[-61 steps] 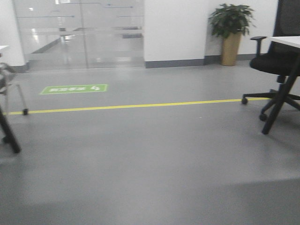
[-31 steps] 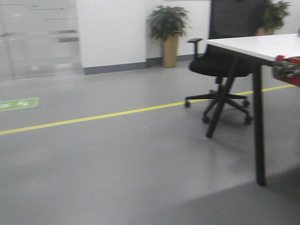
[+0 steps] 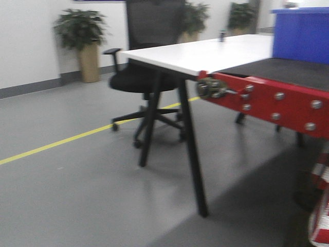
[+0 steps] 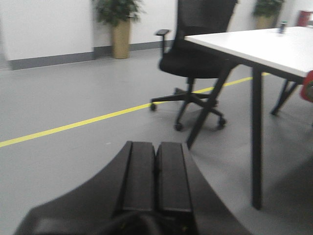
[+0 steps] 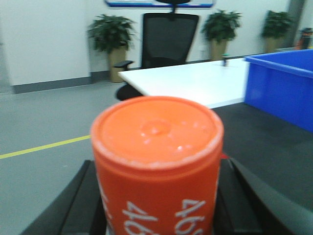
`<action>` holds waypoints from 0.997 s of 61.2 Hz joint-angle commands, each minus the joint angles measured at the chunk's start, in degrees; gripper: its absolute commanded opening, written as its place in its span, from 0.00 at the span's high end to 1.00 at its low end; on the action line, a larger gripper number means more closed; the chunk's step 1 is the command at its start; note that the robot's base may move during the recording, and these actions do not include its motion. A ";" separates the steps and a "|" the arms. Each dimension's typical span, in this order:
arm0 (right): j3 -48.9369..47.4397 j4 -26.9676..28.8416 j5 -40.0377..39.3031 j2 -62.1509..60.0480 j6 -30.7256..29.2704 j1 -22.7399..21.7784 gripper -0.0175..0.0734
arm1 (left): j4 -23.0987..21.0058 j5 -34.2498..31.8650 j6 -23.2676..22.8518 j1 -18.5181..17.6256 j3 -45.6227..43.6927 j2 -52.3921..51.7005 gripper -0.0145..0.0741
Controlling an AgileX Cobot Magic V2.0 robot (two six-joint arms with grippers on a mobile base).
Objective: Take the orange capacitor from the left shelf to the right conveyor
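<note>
One orange capacitor (image 5: 156, 156) sits clamped between the fingers of the right tool (image 5: 159, 210), its flat top facing the wrist camera and white digits on its side. The left tool (image 4: 156, 171) is closed on nothing, its pads pressed together. Ahead to the right lies the right conveyor (image 5: 266, 142), a dark belt behind a red bolted front edge, with a blue bin (image 5: 288, 83) at its far side. The carrying step seems in hand. Next, the capacitor likely needs bringing over that red edge and setting upright on bare belt, short of the bin.

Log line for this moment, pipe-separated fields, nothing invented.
right gripper: shut on orange capacitor | left gripper: shut, empty | right conveyor: in view, capacitor not placed
</note>
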 commanded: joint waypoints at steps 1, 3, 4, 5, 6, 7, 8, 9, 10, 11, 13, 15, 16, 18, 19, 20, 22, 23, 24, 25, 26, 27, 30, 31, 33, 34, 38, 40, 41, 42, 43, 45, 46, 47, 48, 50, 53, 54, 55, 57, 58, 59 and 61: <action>-1.64 -0.52 -5.36 0.46 -0.35 -0.05 0.60 | -0.20 -5.18 -0.09 0.10 -0.25 -0.51 0.98; -1.64 -0.52 -5.36 0.46 -0.35 -0.05 0.60 | -0.20 -5.18 -0.09 0.10 -0.25 -0.51 0.98; -1.64 -0.52 -5.36 0.46 -0.35 -0.05 0.60 | -0.20 -5.18 -0.09 0.10 -0.25 -0.51 0.98; -1.64 -0.52 -5.36 0.46 -0.35 -0.05 0.60 | -0.20 -5.18 -0.09 0.10 -0.25 -0.51 0.98; -1.64 -0.52 -5.36 0.46 -0.35 -0.05 0.60 | -0.20 -5.18 -0.09 0.10 -0.25 -0.51 0.98; -1.64 -0.52 -5.36 0.46 -0.35 -0.05 0.60 | -0.20 -5.18 -0.09 0.10 -0.25 -0.51 0.98; -1.64 -0.52 -5.36 0.46 -0.35 -0.05 0.60 | -0.20 -5.18 -0.09 0.10 -0.25 -0.51 0.98; -1.64 -0.52 -5.36 0.46 -0.35 -0.05 0.60 | -0.20 -5.18 -0.09 0.10 -0.25 -0.51 0.98; -1.64 -0.52 -5.36 0.46 -0.35 -0.05 0.60 | -0.20 -5.18 -0.09 0.10 -0.25 -0.51 0.98; -1.64 -0.52 -5.36 0.46 -0.35 -0.05 0.60 | -0.20 -5.18 -0.09 0.10 -0.25 -0.51 0.98; -1.64 -0.52 -5.36 0.46 -0.35 -0.05 0.60 | -0.20 -5.18 -0.09 0.10 -0.25 -0.51 0.98; -1.64 -0.52 -5.36 0.46 -0.35 -0.05 0.60 | -0.20 -5.18 -0.09 0.10 -0.25 -0.51 0.98; -1.64 -0.52 -5.36 0.46 -0.35 -0.05 0.60 | -0.20 -5.18 -0.09 0.10 -0.25 -0.51 0.98; -1.64 -0.52 -5.36 0.46 -0.35 -0.05 0.60 | -0.20 -5.18 -0.09 0.10 -0.25 -0.51 0.98; -1.64 -0.52 -5.36 0.46 -0.35 -0.05 0.60 | -0.20 -5.18 -0.09 0.10 -0.25 -0.51 0.98; -1.64 -0.52 -5.36 0.46 -0.35 -0.05 0.60 | -0.20 -5.18 -0.09 0.10 -0.25 -0.51 0.98; -1.64 -0.52 -5.36 0.46 -0.35 -0.05 0.60 | -0.20 -5.18 -0.09 0.10 -0.25 -0.51 0.98; -1.64 -0.52 -5.36 0.46 -0.35 -0.05 0.60 | -0.20 -5.18 -0.09 0.10 -0.25 -0.51 0.98; -1.64 -0.52 -5.36 0.46 -0.35 -0.05 0.60 | -0.20 -5.18 -0.09 0.10 -0.25 -0.51 0.98; -1.64 -0.52 -5.36 0.46 -0.35 -0.05 0.60 | -0.20 -5.18 -0.09 0.10 -0.25 -0.51 0.98; -1.64 -0.52 -5.36 0.46 -0.35 -0.05 0.60 | -0.20 -5.18 -0.09 0.10 -0.25 -0.51 0.98; -1.64 -0.52 -5.36 0.46 -0.35 -0.05 0.60 | -0.20 -5.18 -0.09 0.10 -0.25 -0.51 0.98; -1.64 -0.52 -5.36 0.46 -0.35 -0.05 0.60 | -0.20 -5.18 -0.09 0.10 -0.25 -0.51 0.98; -1.64 -0.52 -5.36 0.46 -0.35 -0.05 0.60 | -0.20 -5.18 -0.09 0.10 -0.25 -0.51 0.98; -1.64 -0.52 -5.36 0.46 -0.35 -0.05 0.60 | -0.20 -5.18 -0.09 0.10 -0.25 -0.51 0.98; -1.64 -0.52 -5.36 0.46 -0.35 -0.05 0.60 | -0.20 -5.18 -0.09 0.10 -0.25 -0.51 0.98; -1.64 -0.52 -5.36 0.46 -0.35 -0.05 0.60 | -0.20 -5.18 -0.09 0.10 -0.25 -0.51 0.98; -1.64 -0.52 -5.36 0.46 -0.35 -0.05 0.60 | -0.20 -5.18 -0.09 0.10 -0.25 -0.51 0.98; -1.64 -0.52 -5.36 0.46 -0.35 -0.05 0.60 | -0.20 -5.18 -0.09 0.10 -0.25 -0.51 0.98; -1.64 -0.52 -5.36 0.46 -0.35 -0.05 0.60 | -0.20 -5.18 -0.09 0.10 -0.25 -0.51 0.98; -1.64 -0.52 -5.36 0.46 -0.35 -0.05 0.60 | -0.20 -5.18 -0.09 0.10 -0.25 -0.51 0.98; -1.64 -0.52 -5.36 0.46 -0.35 -0.05 0.60 | -0.20 -5.18 -0.09 0.10 -0.25 -0.51 0.98; -1.64 -0.52 -5.36 0.46 -0.35 -0.05 0.60 | -0.20 -5.18 -0.09 0.10 -0.25 -0.51 0.98; -1.64 -0.52 -5.36 0.46 -0.35 -0.05 0.60 | -0.20 -5.18 -0.09 0.10 -0.25 -0.51 0.98; -1.64 -0.52 -5.36 0.46 -0.35 -0.05 0.60 | -0.20 -5.18 -0.09 0.10 -0.25 -0.51 0.98; -1.64 -0.52 -5.36 0.46 -0.35 -0.05 0.60 | -0.20 -5.18 -0.09 0.10 -0.25 -0.51 0.98; -1.64 -0.52 -5.36 0.46 -0.35 -0.05 0.60 | -0.20 -5.18 -0.09 0.10 -0.25 -0.51 0.98; -1.64 -0.52 -5.36 0.46 -0.35 -0.05 0.60 | -0.20 -5.18 -0.09 0.10 -0.25 -0.51 0.98; -1.64 -0.52 -5.36 0.46 -0.35 -0.05 0.60 | -0.20 -5.18 -0.09 0.10 -0.25 -0.51 0.98; -1.64 -0.52 -5.36 0.46 -0.35 -0.05 0.60 | -0.20 -5.18 -0.09 0.10 -0.25 -0.51 0.98; -1.64 -0.52 -5.36 0.46 -0.35 -0.05 0.60 | -0.20 -5.18 -0.09 0.10 -0.25 -0.51 0.98; -1.64 -0.52 -5.36 0.46 -0.35 -0.05 0.60 | -0.20 -5.18 -0.09 0.10 -0.25 -0.51 0.98; -1.64 -0.52 -5.36 0.46 -0.35 -0.05 0.60 | -0.20 -5.18 -0.09 0.10 -0.25 -0.51 0.98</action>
